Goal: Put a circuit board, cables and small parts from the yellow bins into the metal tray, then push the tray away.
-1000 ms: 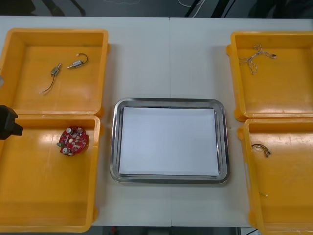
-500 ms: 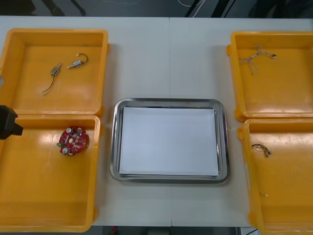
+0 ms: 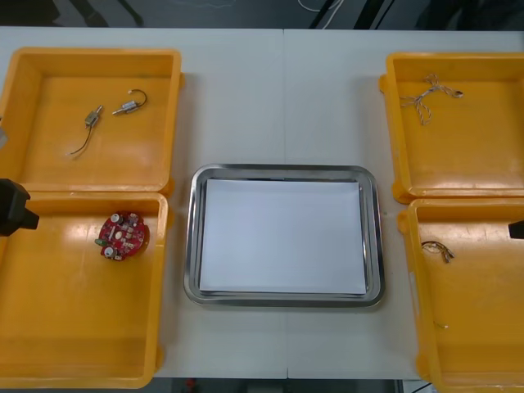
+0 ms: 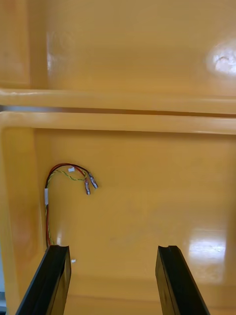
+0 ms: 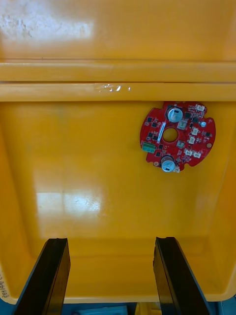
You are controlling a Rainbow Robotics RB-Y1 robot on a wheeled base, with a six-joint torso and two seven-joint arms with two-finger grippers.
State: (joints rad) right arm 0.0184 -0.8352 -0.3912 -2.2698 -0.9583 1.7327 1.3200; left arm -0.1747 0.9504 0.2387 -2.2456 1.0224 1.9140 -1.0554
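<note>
— What has been moved since a moment ago?
— The right gripper has been brought in at the desk's right edge, over the near right yellow bin.
— What is found around it?
— A red and yellow cable is seen ahead of the fingers, near that bin's far corner on the side of the metal tray; the way is unblocked.
— How are the grippers held?
— Both are spread wide, with nothing gripped or touched. The left gripper is held at the desk's left edge.
— And the board?
— The round red circuit board is laid flat near the far edge of the near left yellow bin, components upward.
</note>
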